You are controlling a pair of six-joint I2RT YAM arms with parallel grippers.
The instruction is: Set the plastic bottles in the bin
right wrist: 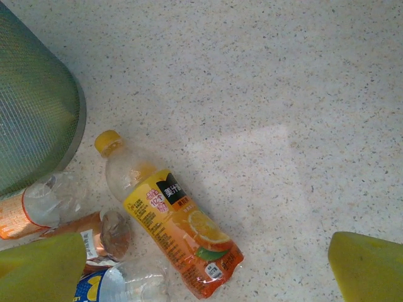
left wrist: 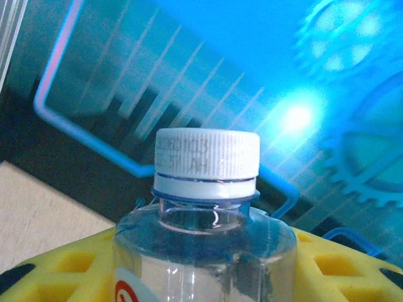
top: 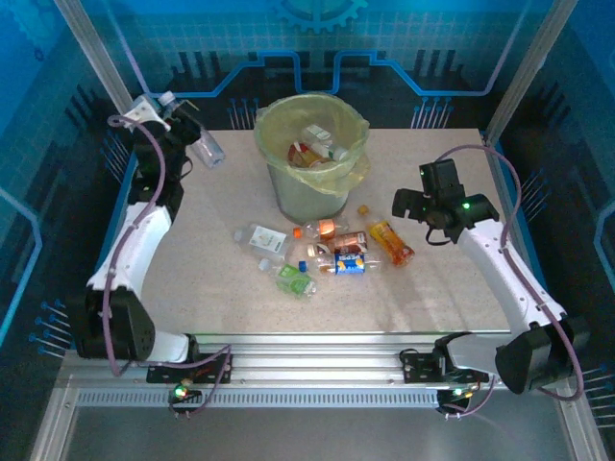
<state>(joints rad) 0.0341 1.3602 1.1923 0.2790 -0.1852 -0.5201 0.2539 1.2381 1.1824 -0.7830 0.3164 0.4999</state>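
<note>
clear white-capped bottle [left wrist: 204, 220] gripped in the left jaws.

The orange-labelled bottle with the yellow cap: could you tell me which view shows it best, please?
The right wrist view: the orange-labelled bottle lies close up, with its label and yellow cap plain. The top external view shows it small, its label unreadable.

A clear plastic bottle [left wrist: 204, 251] is standing upright between the jaws of the left gripper [left wrist: 204, 277], whose yellow fingers [left wrist: 63, 267] are clamping it from both sides. Its white ribbed cap [left wrist: 206, 160] is rising above the jaws, with a blue gear-patterned wall [left wrist: 352, 126] glowing beyond them and a pale tabletop [left wrist: 44, 214] lying to their left.
</note>
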